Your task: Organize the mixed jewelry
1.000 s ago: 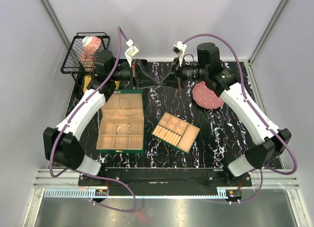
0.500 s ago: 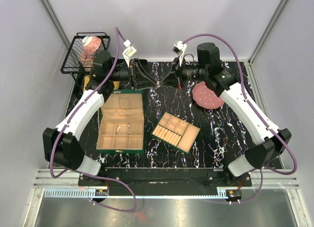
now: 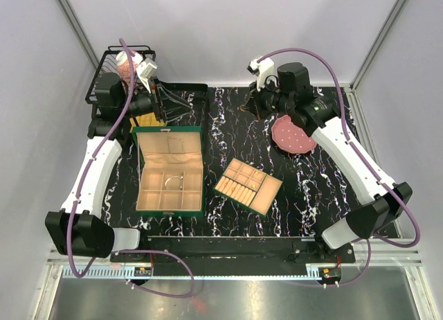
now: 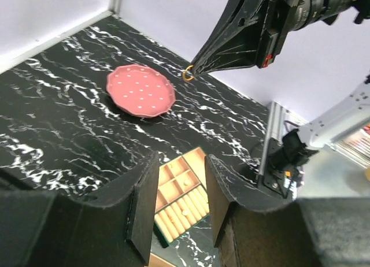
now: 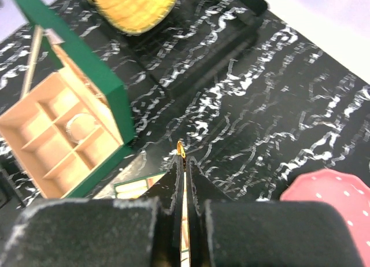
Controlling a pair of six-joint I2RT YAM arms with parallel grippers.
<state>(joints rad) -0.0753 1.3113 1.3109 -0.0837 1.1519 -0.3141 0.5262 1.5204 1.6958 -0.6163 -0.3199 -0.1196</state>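
My right gripper [image 5: 182, 158] is shut on a small gold ring [image 5: 180, 148], which sticks out just past the tips. It holds the ring above the black marbled table, at the back middle [image 3: 254, 108]. The left wrist view shows the same ring [image 4: 188, 74] pinched in those tips, right of the pink dotted plate [image 4: 140, 91]. My left gripper [image 4: 182, 163] is open and empty at the back left [image 3: 172, 102], behind the open green box [image 3: 169, 171]. A thin silver hoop [image 5: 78, 125] lies in one compartment of the box. Small pieces lie in the beige tray [image 4: 179, 192].
The tray insert [image 3: 248, 186] lies right of the box. The pink plate [image 3: 293, 134] sits at the back right. A black wire basket [image 3: 114, 77] holding a pink cup stands at the back left. A yellow object [image 5: 130, 4] lies behind the box lid.
The two grippers' tips met at the back middle. My left gripper has swung away to the left and stands open. My right gripper has drawn back slightly, still holding the gold ring.
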